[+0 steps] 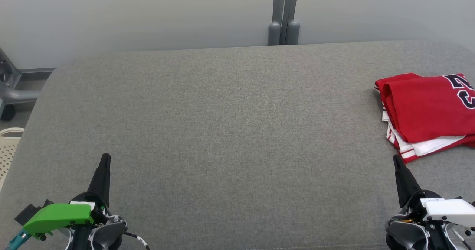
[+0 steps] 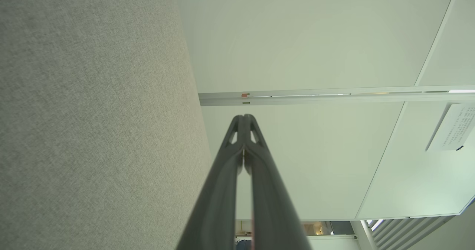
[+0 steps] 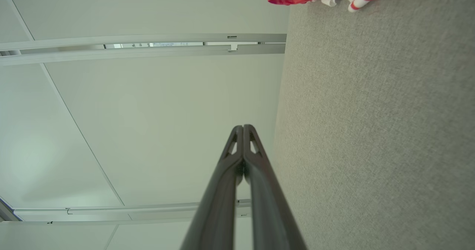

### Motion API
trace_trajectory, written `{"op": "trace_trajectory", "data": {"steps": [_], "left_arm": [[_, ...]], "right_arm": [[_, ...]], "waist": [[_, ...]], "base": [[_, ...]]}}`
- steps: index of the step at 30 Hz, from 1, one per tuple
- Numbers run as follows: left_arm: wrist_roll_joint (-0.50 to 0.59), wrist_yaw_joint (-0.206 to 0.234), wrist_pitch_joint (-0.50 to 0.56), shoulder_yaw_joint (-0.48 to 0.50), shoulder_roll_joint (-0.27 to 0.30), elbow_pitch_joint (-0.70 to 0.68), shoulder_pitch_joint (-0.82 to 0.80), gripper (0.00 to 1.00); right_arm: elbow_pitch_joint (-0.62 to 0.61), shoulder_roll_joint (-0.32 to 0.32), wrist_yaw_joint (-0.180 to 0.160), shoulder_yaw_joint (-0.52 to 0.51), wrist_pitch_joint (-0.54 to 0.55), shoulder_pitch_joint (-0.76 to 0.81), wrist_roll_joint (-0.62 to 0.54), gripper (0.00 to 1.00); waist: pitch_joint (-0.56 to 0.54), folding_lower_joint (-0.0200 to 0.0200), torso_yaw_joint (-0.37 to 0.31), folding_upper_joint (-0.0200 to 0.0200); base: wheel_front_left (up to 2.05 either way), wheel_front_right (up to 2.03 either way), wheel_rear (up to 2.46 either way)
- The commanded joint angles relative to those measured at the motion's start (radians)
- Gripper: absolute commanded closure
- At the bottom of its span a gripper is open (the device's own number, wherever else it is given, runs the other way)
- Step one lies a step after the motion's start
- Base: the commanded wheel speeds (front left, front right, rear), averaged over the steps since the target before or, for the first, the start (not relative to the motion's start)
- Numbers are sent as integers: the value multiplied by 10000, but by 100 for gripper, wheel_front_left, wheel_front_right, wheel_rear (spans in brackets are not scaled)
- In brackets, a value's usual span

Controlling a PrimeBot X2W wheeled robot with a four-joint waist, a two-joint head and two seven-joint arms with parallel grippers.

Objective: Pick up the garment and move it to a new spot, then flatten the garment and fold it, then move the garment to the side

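The left gripper [image 1: 105,161], fingers pressed together on nothing, rests well left of the garment [image 1: 426,109]. The right gripper [image 1: 396,160], also closed and empty, sits near the garment's front corner without touching it. The garment, a red jersey, lies folded on the grey surface [image 1: 237,131], just beyond the right gripper, so the task looks all but finished. Far left of the garment, a pale perforated basket [image 1: 8,146] shows a corner; its contents are hidden.

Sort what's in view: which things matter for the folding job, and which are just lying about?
For the job: red jersey, grey table, left gripper, right gripper, both jaws shut.
Lying about: white basket, wheeled frame, partition post.
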Motion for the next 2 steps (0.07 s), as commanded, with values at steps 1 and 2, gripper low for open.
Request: {"op": "trace_trajectory", "data": {"steps": [1,2], "left_arm": [[-2,-50,26,27,13,-16,-162,100],[-2,-50,26,28,13,-16,-162,100]], "right_arm": [[-39,-42,4,-14,32,59,19,100],[-39,-42,4,-14,32,59,19,100]], "waist": [[0,0,0,-1],[0,0,0,-1]], "base": [[0,0,0],[0,0,0]]}}
